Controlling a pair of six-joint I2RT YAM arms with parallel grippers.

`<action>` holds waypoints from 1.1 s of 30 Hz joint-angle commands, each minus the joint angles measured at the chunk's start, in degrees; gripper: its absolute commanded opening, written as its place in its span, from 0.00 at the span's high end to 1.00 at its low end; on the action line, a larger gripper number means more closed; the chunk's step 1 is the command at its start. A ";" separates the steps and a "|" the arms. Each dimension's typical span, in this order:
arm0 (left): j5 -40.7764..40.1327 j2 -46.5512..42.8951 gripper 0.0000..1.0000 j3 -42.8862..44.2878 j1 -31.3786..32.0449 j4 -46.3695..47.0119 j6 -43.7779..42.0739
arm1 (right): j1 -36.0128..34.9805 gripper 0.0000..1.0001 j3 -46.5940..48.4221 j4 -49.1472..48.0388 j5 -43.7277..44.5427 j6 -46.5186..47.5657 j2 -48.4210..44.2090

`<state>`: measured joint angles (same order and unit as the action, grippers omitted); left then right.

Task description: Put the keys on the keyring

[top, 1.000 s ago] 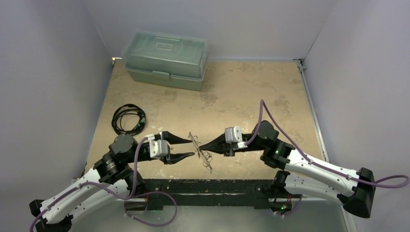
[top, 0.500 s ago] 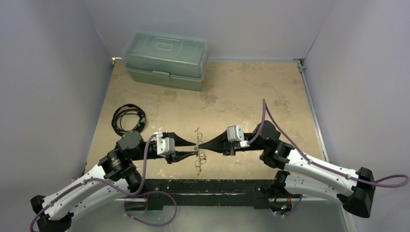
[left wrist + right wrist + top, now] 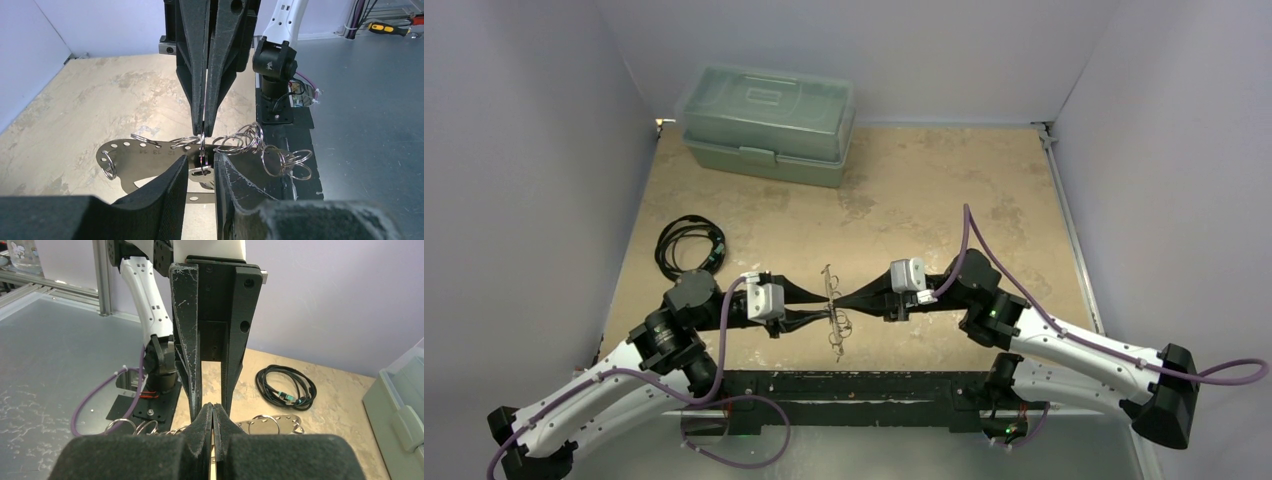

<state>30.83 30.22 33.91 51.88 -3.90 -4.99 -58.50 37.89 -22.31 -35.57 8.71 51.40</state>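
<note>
The keyring [image 3: 833, 325] is a thin silvery oval plate with holes and a cluster of small rings, held off the table between both grippers. In the left wrist view the plate [image 3: 142, 161] runs to the left and the rings [image 3: 282, 160] hang to the right. My right gripper [image 3: 837, 302] comes in from the right and is shut on one small ring [image 3: 202, 142]. My left gripper [image 3: 825, 305] faces it. Its jaws stand a narrow gap apart, around a tiny silvery key [image 3: 201, 173] that hangs on that ring. The right wrist view shows the right gripper [image 3: 213, 407] shut and the plate [image 3: 272, 426] behind it.
A black coiled cable [image 3: 689, 247] lies on the table behind the left arm. A grey-green plastic toolbox [image 3: 769, 120] stands at the back left. The black base rail [image 3: 854, 385] runs along the near edge under the grippers.
My left gripper has moved only slightly and its fingers have narrowed around the key. The keyring has swung from slanted to nearly upright. The right gripper has hardly moved.
</note>
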 commanded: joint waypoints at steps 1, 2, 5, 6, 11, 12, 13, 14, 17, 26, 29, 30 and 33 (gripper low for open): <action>1.84 -0.13 0.77 -0.33 -0.72 2.83 1.36 | -0.17 1.00 0.84 -3.36 -0.72 -0.45 0.14; 2.03 -0.08 0.78 -0.29 -0.79 2.78 1.39 | -0.16 1.00 0.79 -3.36 -0.80 -0.45 0.23; 2.12 -0.07 0.81 -0.34 -0.83 2.88 1.43 | -0.21 1.00 0.87 -3.28 -0.95 -0.45 0.37; 2.20 -0.07 0.81 -0.38 -0.87 2.99 1.52 | -0.16 1.00 0.87 -3.27 -0.98 -0.51 0.37; 3.00 -0.03 0.83 -0.56 -1.24 3.00 2.05 | -0.18 1.00 0.97 -3.14 -1.15 -0.45 0.59; 3.16 0.00 0.85 -0.59 -1.36 3.02 2.18 | -0.21 1.00 1.00 -3.11 -1.16 -0.40 0.63; 3.38 0.09 0.87 -0.60 -1.42 2.98 2.18 | -0.18 1.00 1.09 -3.11 -1.23 -0.50 0.63; 3.44 0.17 0.89 -0.60 -1.49 3.02 2.16 | -0.14 1.00 1.05 -3.10 -1.25 -0.43 0.68; 3.55 0.28 0.99 -0.51 -1.60 2.98 2.10 | -0.16 1.00 1.05 -3.10 -1.39 -0.45 0.72; 3.10 -0.31 1.00 0.82 -1.87 4.03 1.03 | -0.18 1.00 2.02 -1.85 -1.76 -0.28 2.62; 2.32 0.45 1.00 2.77 -1.87 -1.30 -0.11 | -0.17 0.85 2.17 -0.89 -0.84 -0.20 2.58; 1.95 0.72 1.00 3.44 -1.87 -2.43 -0.37 | -0.21 0.78 2.36 -0.26 -0.36 0.05 2.43; 1.15 1.36 1.00 5.39 -1.87 -6.23 -1.14 | -0.13 0.60 2.48 0.92 0.92 0.64 1.61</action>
<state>32.77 30.98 34.92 50.22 -7.51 -4.23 -58.50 38.04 -21.80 -35.59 8.62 53.98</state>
